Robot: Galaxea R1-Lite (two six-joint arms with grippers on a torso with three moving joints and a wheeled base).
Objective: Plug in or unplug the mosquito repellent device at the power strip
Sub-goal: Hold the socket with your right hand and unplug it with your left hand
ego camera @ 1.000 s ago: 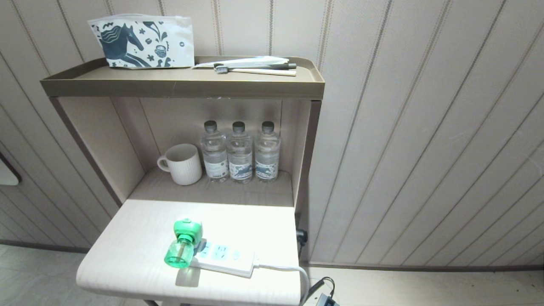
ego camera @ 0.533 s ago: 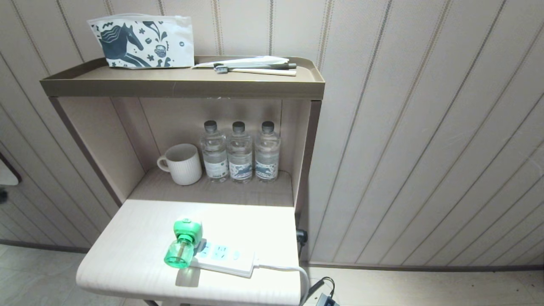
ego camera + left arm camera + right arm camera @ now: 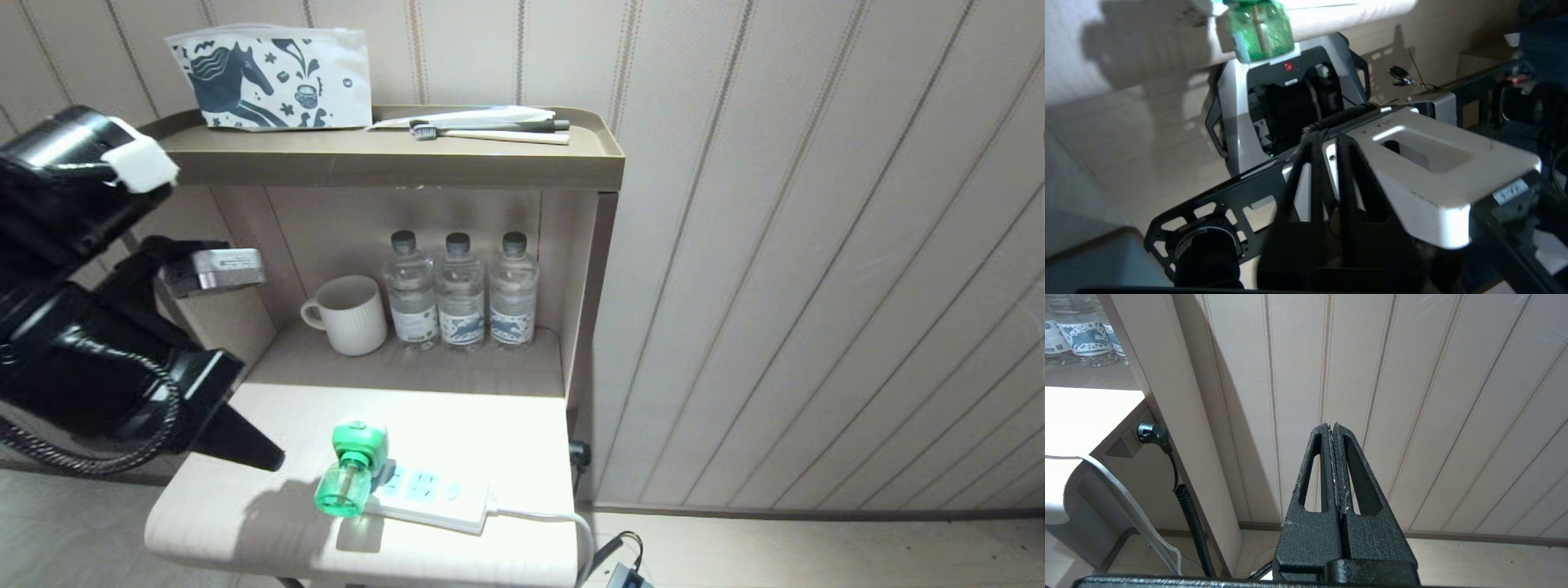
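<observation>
Your mosquito repellent device (image 3: 352, 469) sits plugged into the left end of the power strip (image 3: 434, 493), lower centre of the head view. Your left gripper (image 3: 265, 455), fingers slightly parted and empty, hangs just left. The right gripper (image 3: 1332, 437) is pressed together.

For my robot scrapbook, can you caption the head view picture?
Left gripper reaches toward the mosquito repellent device plugged into the power strip.
</observation>
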